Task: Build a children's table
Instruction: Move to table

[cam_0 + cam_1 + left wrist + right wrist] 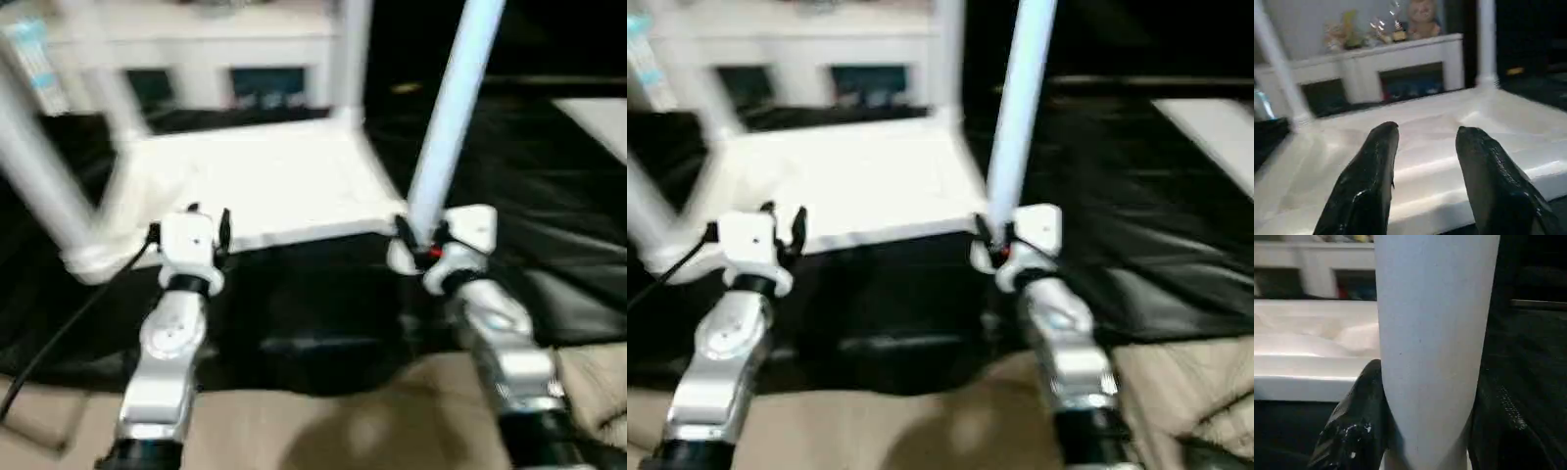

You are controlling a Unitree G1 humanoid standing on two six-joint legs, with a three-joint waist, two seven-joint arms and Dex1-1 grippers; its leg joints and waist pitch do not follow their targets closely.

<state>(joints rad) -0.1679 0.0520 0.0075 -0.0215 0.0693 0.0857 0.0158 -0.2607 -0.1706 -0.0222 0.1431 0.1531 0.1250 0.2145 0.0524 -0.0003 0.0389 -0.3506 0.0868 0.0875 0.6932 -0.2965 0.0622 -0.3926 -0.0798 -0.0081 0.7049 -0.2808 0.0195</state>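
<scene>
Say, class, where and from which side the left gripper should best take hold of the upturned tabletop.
Probably the tabletop's raised near rim, approached from the robot's side: the left gripper stands open at that thin, straight edge. The right gripper is on the near-right leg.

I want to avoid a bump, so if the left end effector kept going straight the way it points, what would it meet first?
Probably the white plastic rectangular tabletop: the open left end effector points low across its near edge, though depth is unclear.
</scene>
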